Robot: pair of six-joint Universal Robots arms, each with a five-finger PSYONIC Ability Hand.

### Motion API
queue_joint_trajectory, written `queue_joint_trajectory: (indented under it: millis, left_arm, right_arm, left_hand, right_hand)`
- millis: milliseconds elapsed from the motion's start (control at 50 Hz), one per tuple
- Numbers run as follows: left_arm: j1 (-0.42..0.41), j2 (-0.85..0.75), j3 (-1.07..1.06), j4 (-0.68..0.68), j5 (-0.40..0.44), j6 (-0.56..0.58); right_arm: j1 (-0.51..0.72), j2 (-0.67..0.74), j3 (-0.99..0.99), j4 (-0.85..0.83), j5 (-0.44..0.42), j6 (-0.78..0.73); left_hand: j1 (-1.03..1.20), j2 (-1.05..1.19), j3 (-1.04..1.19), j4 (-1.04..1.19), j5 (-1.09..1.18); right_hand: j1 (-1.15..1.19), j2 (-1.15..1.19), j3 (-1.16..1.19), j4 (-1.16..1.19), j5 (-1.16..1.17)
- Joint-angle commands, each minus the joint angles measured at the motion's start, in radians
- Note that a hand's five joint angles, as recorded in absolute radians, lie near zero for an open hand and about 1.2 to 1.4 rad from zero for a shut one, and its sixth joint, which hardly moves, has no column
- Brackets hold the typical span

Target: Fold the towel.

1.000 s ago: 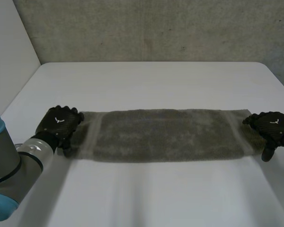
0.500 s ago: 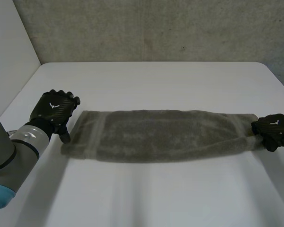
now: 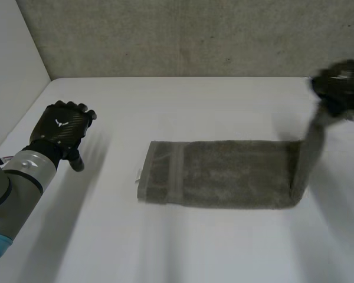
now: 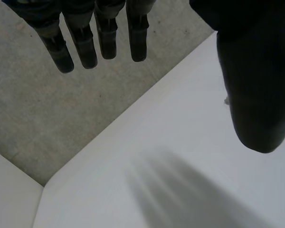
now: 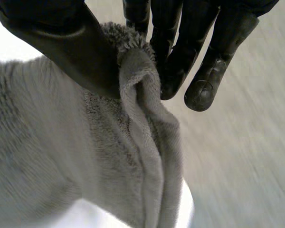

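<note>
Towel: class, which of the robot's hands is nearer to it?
Right. The right hand pinches the towel by its raised end; the left hand hangs open, apart from its other end.

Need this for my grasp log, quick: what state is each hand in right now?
Left hand: open, fingers straight, holding nothing.
Right hand: shut on the towel, pinching one end between thumb and fingers, above the table.

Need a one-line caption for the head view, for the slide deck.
Right hand holds one end of the grey towel raised off the white table; left hand hovers open, clear of it.
</note>
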State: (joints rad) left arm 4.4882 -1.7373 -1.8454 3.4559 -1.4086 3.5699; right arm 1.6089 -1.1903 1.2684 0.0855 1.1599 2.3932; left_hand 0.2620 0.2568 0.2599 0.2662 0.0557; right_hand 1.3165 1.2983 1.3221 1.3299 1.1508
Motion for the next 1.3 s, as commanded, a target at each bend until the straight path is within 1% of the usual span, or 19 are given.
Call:
queue_joint_trajectory:
  millis: [20,40,100,140,280,300,320,340,480,540,580,640,680,760,840,960,1180,1280,1300]
  left_arm:
    - [-0.021,0.004,0.014,0.000,-0.003,-0.026]
    - [-0.030,0.007,0.015,0.000,-0.004,-0.040]
    - [-0.038,0.010,0.018,0.000,-0.004,-0.051]
    - [-0.049,0.015,0.021,0.000,-0.006,-0.065]
    - [-0.066,0.015,0.020,0.000,-0.007,-0.066]
    - [-0.069,0.015,0.020,0.000,-0.007,-0.066]
    - [-0.069,0.015,0.020,0.000,-0.007,-0.066]
    - [-0.070,0.015,0.020,0.000,-0.006,-0.066]
    - [-0.070,0.015,0.026,0.000,-0.004,-0.068]
    - [-0.076,0.015,0.034,0.000,-0.006,-0.068]
    - [-0.090,0.015,0.037,0.000,-0.006,-0.071]
    - [-0.096,0.013,0.037,0.000,-0.006,-0.074]
    - [-0.110,0.015,0.035,0.000,-0.007,-0.074]
    - [-0.122,0.013,0.035,0.002,-0.007,-0.074]
    - [-0.141,0.012,0.035,0.002,-0.007,-0.077]
    - [-0.149,0.012,0.035,0.002,-0.007,-0.086]
    - [-0.161,0.015,0.035,0.002,-0.007,-0.092]
    - [-0.162,0.015,0.034,0.002,-0.007,-0.092]
    - [-0.162,0.015,0.034,0.002,-0.007,-0.092]
  right_arm:
    - [0.424,0.121,-0.118,-0.012,0.150,-0.002]
    - [0.506,0.165,-0.151,-0.024,0.174,-0.002]
    - [0.574,0.212,-0.179,-0.038,0.192,-0.002]
    - [0.673,0.308,-0.224,-0.070,0.210,-0.003]
    - [0.790,0.438,-0.264,-0.093,0.228,-0.046]
    - [0.795,0.443,-0.264,-0.096,0.245,-0.074]
    - [0.795,0.443,-0.264,-0.096,0.245,-0.074]
    - [0.798,0.437,-0.262,-0.099,0.267,-0.097]
    - [0.787,0.344,-0.222,-0.148,0.339,-0.080]
    - [0.767,0.268,-0.147,-0.162,0.353,-0.011]
    - [0.697,0.169,-0.046,-0.162,0.344,0.082]
    - [0.648,0.126,0.011,-0.158,0.339,0.130]
    - [0.558,0.054,0.124,-0.165,0.317,0.219]
    - [0.473,0.014,0.233,-0.167,0.270,0.274]
    - [0.337,-0.014,0.377,-0.167,0.163,0.304]
    - [0.269,-0.015,0.470,-0.185,0.113,0.304]
    - [0.220,0.012,0.543,-0.262,0.104,0.293]
    - [0.218,0.035,0.542,-0.274,0.104,0.287]
    - [0.218,0.035,0.542,-0.274,0.104,0.287]
  left_hand:
    - [-0.063,-0.058,-0.061,-0.067,-0.031]
    - [-0.063,-0.058,-0.061,-0.067,-0.031]
    - [-0.063,-0.058,-0.061,-0.067,-0.031]
    - [-0.063,-0.058,-0.061,-0.067,-0.031]
    - [-0.066,-0.061,-0.064,-0.070,-0.034]
    - [-0.063,-0.058,-0.061,-0.067,-0.031]
    - [-0.063,-0.058,-0.061,-0.067,-0.031]
    - [-0.063,-0.058,-0.061,-0.067,-0.031]
    - [-0.063,-0.058,-0.061,-0.067,-0.031]
    - [-0.063,-0.058,-0.061,-0.067,-0.031]
    - [-0.063,-0.058,-0.061,-0.067,-0.031]
    - [-0.063,-0.058,-0.061,-0.067,-0.031]
    - [-0.063,-0.058,-0.061,-0.067,-0.031]
    - [-0.063,-0.058,-0.061,-0.067,-0.031]
    - [-0.063,-0.058,-0.061,-0.067,-0.031]
    - [-0.063,-0.058,-0.061,-0.067,-0.031]
    - [-0.063,-0.058,-0.061,-0.067,-0.031]
    - [-0.060,-0.055,-0.058,-0.064,-0.028]
    - [-0.060,-0.055,-0.058,-0.064,-0.028]
  right_hand:
    - [0.080,0.098,0.074,0.066,0.071]
    - [0.080,0.098,0.074,0.066,0.071]
    - [0.080,0.098,0.074,0.066,0.071]
    - [0.080,0.098,0.074,0.066,0.071]
    - [0.040,0.058,0.034,0.027,0.031]
    - [-0.533,-0.515,-0.539,-0.546,-0.542]
    - [-0.539,-0.520,-0.544,-0.552,-0.547]
    - [-1.142,-1.124,-1.148,-1.155,-1.151]
    - [-1.142,-1.124,-1.148,-1.155,-1.151]
    - [-1.142,-1.124,-1.148,-1.155,-1.151]
    - [-1.142,-1.124,-1.148,-1.155,-1.151]
    - [-1.142,-1.124,-1.148,-1.155,-1.151]
    - [-1.142,-1.124,-1.148,-1.155,-1.151]
    - [-1.142,-1.124,-1.148,-1.155,-1.151]
    - [-1.142,-1.124,-1.148,-1.155,-1.151]
    - [-1.142,-1.124,-1.148,-1.155,-1.151]
    - [-0.794,-0.776,-0.800,-0.807,-0.803]
    - [-0.284,-0.266,-0.290,-0.298,-0.293]
    - [-0.283,-0.265,-0.289,-0.297,-0.292]
